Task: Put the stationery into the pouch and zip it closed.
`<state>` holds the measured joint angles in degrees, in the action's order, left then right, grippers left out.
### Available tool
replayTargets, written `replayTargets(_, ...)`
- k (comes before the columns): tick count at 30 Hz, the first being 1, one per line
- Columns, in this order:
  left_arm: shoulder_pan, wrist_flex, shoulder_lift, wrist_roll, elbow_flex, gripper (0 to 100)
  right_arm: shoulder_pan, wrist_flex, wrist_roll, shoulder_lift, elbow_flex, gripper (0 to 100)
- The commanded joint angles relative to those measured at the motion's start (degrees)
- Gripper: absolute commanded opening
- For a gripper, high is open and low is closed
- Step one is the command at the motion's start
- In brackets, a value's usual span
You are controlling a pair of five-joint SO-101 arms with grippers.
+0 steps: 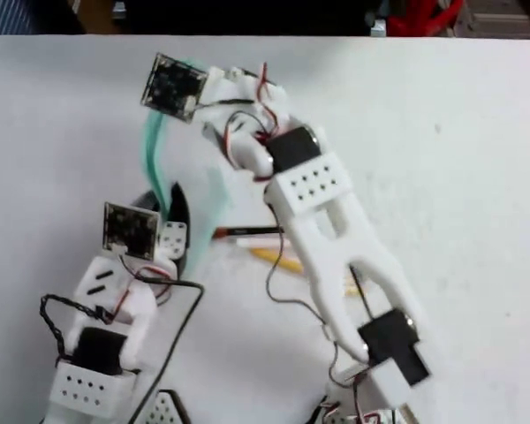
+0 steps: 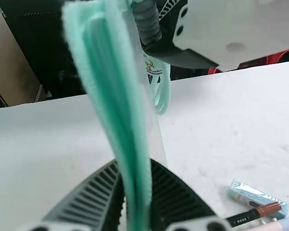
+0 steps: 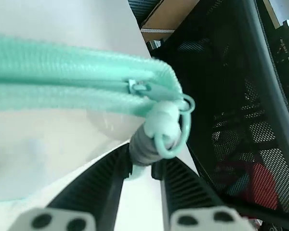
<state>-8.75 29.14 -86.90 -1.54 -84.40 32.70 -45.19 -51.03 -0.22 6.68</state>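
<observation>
Left end effector (image 2: pixel 135 173) pinches mint pouch (image 2: pixel 111 86) | right end effector (image 3: pixel 143 161) pinches zipper pull (image 3: pixel 161 127)

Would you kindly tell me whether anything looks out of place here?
Yes: a dark pen and a yellow pencil lie on the table, outside the pouch, which the left end effector pinches by its edge and the right end effector holds by the zipper pull. The zipper looks shut near the slider.

Beyond the white table (image 1: pixel 477 177) stands a black mesh panel (image 3: pixel 221 96)
</observation>
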Motion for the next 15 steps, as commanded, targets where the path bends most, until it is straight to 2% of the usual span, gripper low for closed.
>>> replayTargets(1, 0.04, 0.35, -0.4, -0.62, 0.09, 2, 0.31, -2.15, -0.88, -8.66, -1.76, 2.0)
replayTargets(3, 0.22, 0.35, -0.4, -0.62, 0.44, 4, 1.27, -3.38, -0.88, -13.05, -4.92, 2.0)
replayTargets(8, 1.1, 0.97, -0.4, 3.78, 1.14, 17, 2.42, -5.23, -0.88, -24.4, -14.95, 2.0)
replayTargets(15, 4.18, 1.23, -0.4, 5.54, 3.16, 18, 0.92, -5.23, -0.88, -33.01, -25.76, 2.0)
